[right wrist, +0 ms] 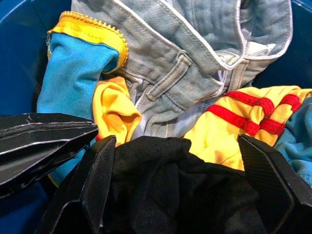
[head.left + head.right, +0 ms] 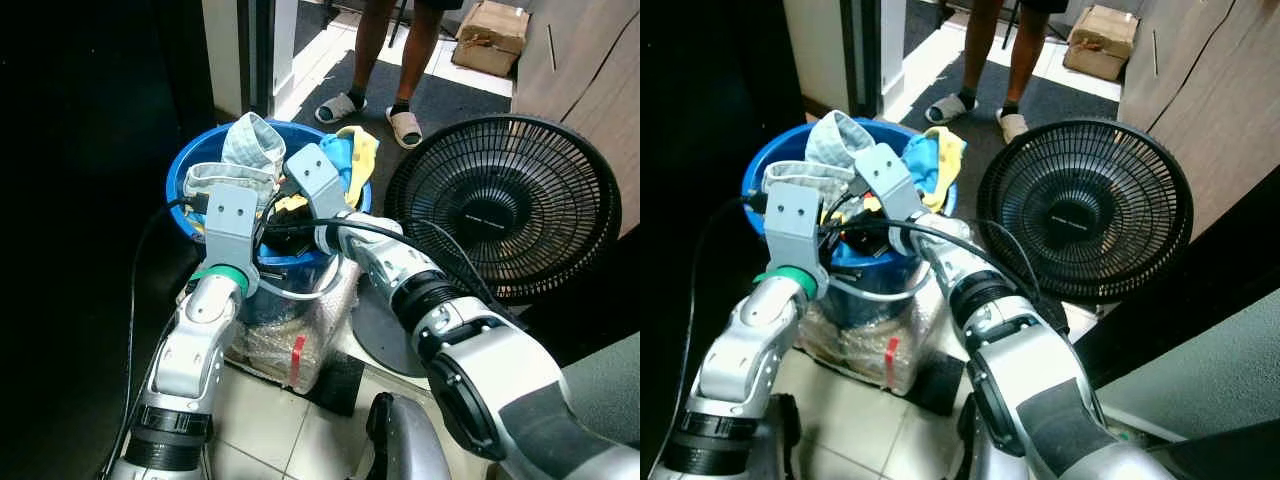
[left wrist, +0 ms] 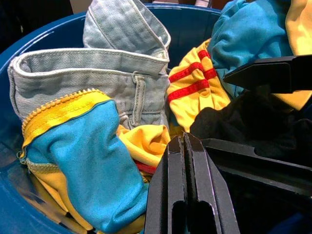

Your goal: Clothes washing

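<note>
Right wrist view looks straight down onto a black garment (image 1: 180, 190) that lies between the two spread fingers of the right gripper (image 1: 187, 175), so that claw is open and straddles the cloth without yet pinching it. The garment sits on top of the heap inside the blue basin (image 2: 190, 170), on the side of the basin nearest the robot, with the pale denim jeans (image 1: 195, 63) beyond it toward the far wall and a yellow piece with red stripes (image 1: 243, 122) just beside it. A blue and yellow garment (image 3: 83, 161) lies against the basin wall on the robot's left.

The left gripper (image 3: 187, 161) hangs over the same near side of the basin, its fingers pressed together with nothing between them, touching or almost touching the black cloth. The right claw is the better placed of the two; I judge the next move is a short push down into the basin and a squeeze.

Room is tight: both wrists crowd the near rim, cables loop under them, and a black floor fan (image 2: 505, 205) stands just beside the basin on the robot's right. A person's sandalled feet (image 2: 405, 125) are beyond the basin.
</note>
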### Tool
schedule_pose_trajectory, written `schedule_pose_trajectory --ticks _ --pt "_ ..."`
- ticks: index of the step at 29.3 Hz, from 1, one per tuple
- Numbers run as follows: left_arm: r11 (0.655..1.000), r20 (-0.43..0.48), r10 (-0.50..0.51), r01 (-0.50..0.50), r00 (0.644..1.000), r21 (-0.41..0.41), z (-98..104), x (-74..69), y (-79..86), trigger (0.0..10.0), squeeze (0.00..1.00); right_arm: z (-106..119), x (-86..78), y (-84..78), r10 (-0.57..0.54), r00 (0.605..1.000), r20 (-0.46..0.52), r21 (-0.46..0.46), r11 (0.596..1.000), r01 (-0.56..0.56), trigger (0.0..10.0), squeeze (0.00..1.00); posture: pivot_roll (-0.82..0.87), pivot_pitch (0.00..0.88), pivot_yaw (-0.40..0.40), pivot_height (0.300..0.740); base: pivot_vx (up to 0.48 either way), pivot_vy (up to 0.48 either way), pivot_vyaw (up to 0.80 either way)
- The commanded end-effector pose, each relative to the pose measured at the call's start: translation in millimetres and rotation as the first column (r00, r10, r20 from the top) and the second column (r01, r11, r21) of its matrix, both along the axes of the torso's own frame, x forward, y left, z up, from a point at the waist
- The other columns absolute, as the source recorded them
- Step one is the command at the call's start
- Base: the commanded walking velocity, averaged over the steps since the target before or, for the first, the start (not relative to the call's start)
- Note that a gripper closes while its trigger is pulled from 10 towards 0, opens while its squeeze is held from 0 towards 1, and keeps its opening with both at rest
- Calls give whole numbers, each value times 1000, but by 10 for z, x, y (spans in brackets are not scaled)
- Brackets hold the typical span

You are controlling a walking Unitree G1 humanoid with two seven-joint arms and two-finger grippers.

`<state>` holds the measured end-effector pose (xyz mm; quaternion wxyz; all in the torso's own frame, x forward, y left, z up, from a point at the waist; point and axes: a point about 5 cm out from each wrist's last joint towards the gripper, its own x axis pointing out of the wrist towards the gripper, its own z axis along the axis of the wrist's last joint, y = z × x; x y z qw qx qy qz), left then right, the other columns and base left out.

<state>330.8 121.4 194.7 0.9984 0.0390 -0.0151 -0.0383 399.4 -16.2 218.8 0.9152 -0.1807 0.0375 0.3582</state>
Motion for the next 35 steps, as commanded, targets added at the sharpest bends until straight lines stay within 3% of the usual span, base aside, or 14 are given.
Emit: schedule_pose_trajectory --ticks 1,9,10,12,13,27,31,35 --pt "999 -192 28 -24 981 25 -404 -49 44 10000 0 -355 -74 -23 2 992 -128 -86 996 -13 10000 0 198 258 -112 491 0 0 0" --pt "999 -199 34 -30 979 24 -413 -62 55 10000 0 -589 -124 -128 -1 983 -186 -161 986 -29 10000 0 187 254 -108 491 0 0 0" --pt "999 -198 30 -25 980 24 -407 -54 43 10000 0 -608 -122 -161 -10 982 -188 -168 986 -22 2039 0 183 251 -103 491 0 0 0" --pt "999 -197 26 -22 980 24 -401 -49 34 10000 0 -621 -121 -182 -15 982 -189 -172 985 -18 2039 0 183 251 -103 491 0 0 0" --pt "1000 -196 22 -18 980 24 -394 -41 27 10000 0 -634 -119 -206 -20 982 -190 -178 984 -15 0 0 180 249 -95 491 0 0 0" --pt "999 -200 -12 19 980 33 -377 -18 -26 10000 0 -779 -154 -436 48 983 -176 -283 954 -97 0 0 169 240 -61 491 0 0 0" --pt "999 -200 -15 22 980 34 -375 -16 -26 10000 0 -776 -166 -432 78 981 -178 -265 956 -124 0 0 169 238 -56 491 0 0 0" --pt "999 -199 -28 36 980 36 -365 4 -51 10000 0 -774 -161 -541 84 982 -172 -261 957 -127 0 0 157 228 -45 491 0 0 0"
